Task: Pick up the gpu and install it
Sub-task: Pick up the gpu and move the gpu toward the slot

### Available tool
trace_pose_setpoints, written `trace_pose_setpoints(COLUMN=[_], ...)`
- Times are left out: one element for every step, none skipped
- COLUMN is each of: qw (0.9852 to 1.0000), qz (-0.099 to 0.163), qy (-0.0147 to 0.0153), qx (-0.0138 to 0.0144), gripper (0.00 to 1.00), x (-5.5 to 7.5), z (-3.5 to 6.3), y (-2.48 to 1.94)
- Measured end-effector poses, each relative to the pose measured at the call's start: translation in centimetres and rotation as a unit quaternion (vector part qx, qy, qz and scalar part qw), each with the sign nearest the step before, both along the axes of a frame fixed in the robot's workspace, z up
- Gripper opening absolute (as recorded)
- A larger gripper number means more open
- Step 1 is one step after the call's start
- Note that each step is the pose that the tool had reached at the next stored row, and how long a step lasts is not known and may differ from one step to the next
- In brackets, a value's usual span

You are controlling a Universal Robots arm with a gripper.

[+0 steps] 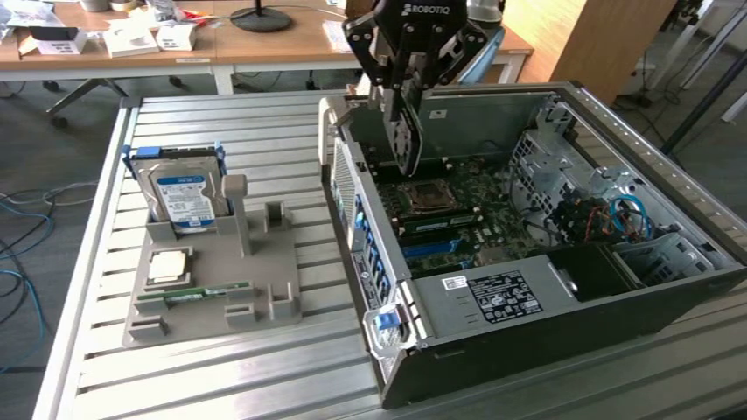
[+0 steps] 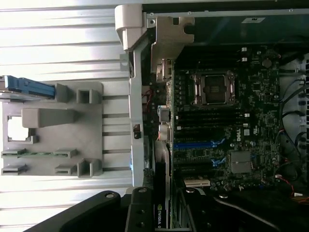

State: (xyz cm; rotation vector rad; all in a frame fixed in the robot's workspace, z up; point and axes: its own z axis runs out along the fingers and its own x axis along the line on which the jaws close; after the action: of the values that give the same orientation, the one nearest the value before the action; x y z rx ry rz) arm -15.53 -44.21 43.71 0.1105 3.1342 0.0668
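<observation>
On the slatted metal bench (image 1: 233, 367), an open steel computer case (image 1: 467, 367) stands toward the exterior view's right edge. Over its far end the gripper (image 1: 405, 92) pinches the gpu (image 1: 408, 144) edge-down above the motherboard (image 1: 491, 219). The card looks thin, stiff, light and probably fragile, best held by its edges.

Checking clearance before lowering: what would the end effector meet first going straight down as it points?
Likely the motherboard, possibly the case's rear wall beside it; the gpu held in the end effector would touch first. Depth is unclear.
</observation>
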Motion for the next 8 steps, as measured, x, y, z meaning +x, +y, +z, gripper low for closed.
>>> trace_pose_setpoints(qw=[1.0,1.0,1.0,1.0,1.0,1.0,1.0,1.0], qz=[0.0,0.0,0.0,0.0,0.0,0.0,0.0,0.0], qy=[0.0,0.0,0.0,0.0,0.0,0.0,0.0,0.0], qx=[0.0,0.0,0.0,0.0,0.0,0.0,0.0,0.0], gripper=[0.26,0.26,0.26,0.26,0.26,0.26,0.26,0.26], x=[0.2,0.3,0.5,0.7,0.8,1.0,1.2,1.4], z=[0.0,0.0,0.0,0.0,0.0,0.0,0.0,0.0], y=[0.0,0.0,0.0,0.0,0.0,0.0,0.0,0.0])
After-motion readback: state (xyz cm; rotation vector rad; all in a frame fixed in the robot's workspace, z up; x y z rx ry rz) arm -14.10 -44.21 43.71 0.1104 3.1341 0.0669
